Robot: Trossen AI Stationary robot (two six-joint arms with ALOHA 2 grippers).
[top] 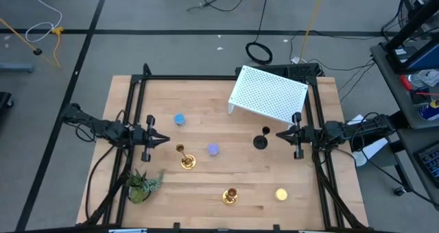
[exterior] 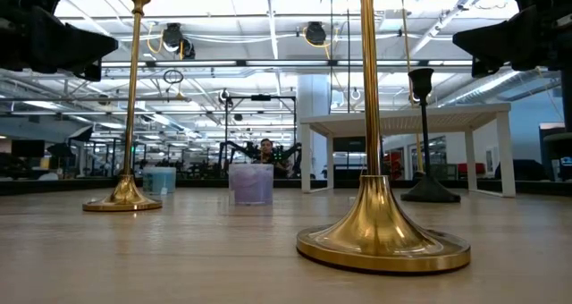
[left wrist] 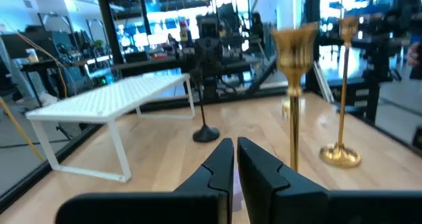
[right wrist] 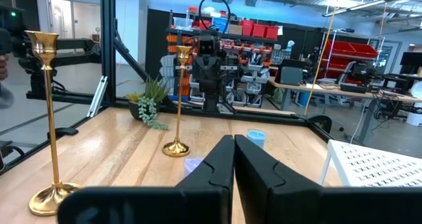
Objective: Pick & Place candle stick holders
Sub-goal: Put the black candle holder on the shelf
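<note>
Candle stick holders standing loose on the worktop [top: 206,185]; neither claw has hold of anything.

Brass holders [top: 185,159] [top: 230,195] and the black holder [top: 260,141] look rigid, smooth and wide-based; judged best gripped low on the slim stem. Blue [top: 180,120], lilac [top: 213,149] and yellow [top: 281,194] cups sit apart. Left claw [top: 163,139] and right claw [top: 280,133] hover at opposite sides, fingers pressed together, empty.

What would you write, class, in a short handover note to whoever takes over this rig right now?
Left gripper shut, empty, at the left edge. Right gripper shut, empty, at the right edge.
All holders stand apart on the table: brass holder by the left gripper, second brass holder near the front, black holder by the right gripper, blue holder, lilac holder, yellow holder.
Done: nothing gripped yet.
Left: every pick and place.
</note>
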